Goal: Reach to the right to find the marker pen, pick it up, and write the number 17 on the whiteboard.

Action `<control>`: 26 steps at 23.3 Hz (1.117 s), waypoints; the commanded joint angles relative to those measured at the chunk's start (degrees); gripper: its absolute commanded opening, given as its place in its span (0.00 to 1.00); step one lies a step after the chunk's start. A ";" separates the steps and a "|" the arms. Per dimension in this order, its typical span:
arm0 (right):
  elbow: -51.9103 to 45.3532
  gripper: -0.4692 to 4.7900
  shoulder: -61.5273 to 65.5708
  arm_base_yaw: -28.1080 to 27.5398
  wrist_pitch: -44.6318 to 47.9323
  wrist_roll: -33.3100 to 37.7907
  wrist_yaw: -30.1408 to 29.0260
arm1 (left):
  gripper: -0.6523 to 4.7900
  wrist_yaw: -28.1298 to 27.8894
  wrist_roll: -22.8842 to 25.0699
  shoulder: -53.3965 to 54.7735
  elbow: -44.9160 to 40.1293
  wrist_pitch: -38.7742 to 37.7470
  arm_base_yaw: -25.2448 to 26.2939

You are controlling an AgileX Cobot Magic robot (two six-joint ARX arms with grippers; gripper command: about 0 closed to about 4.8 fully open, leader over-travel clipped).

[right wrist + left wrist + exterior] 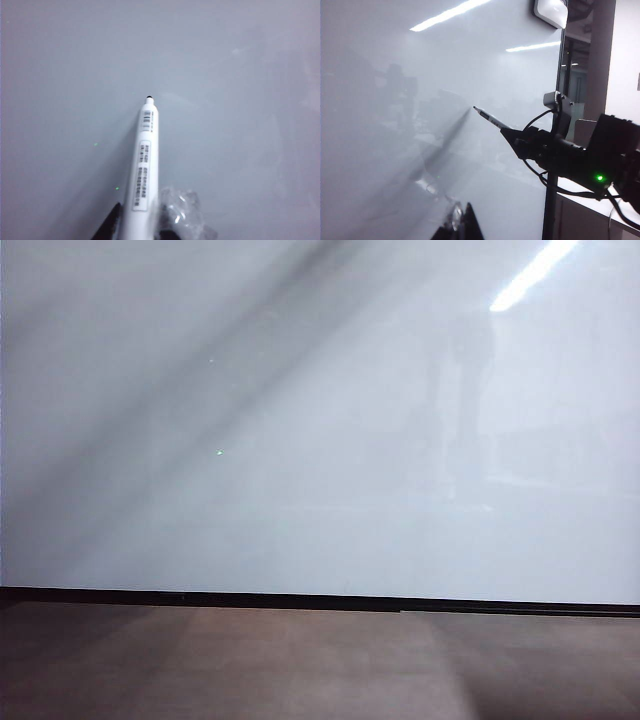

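Whiteboard [320, 420] fills the exterior view, blank and glossy, with its black bottom strip above the brown surface [300, 670]; neither arm shows there. Right claw [137, 220] is closed on the marker [145, 165], a white barrel with printed labels whose dark tip points ahead of the claw at the whiteboard; whether the tip touches the panel is hard to tell. In the left wrist view the right claw [512, 137] reaches toward the whiteboard with the marker [490, 118] jutting from it. Left claw [462, 225] shows only as dark finger ends near the panel, so I cannot tell how far open it is.
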 commanded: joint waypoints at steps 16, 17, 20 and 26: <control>3.63 0.08 2.34 -1.88 1.84 1.05 -1.84 | 0.11 0.07 0.02 0.02 0.28 0.61 0.09; 3.63 0.08 2.54 -1.88 1.84 1.05 -1.84 | 0.11 0.07 0.04 0.02 0.28 0.61 0.09; 3.63 0.08 2.95 -1.97 0.96 1.07 -1.75 | 0.11 0.07 0.02 0.02 0.28 0.61 0.09; 3.52 0.08 3.02 -2.05 -1.53 1.49 -1.55 | 0.11 0.07 0.04 0.02 0.28 0.59 0.09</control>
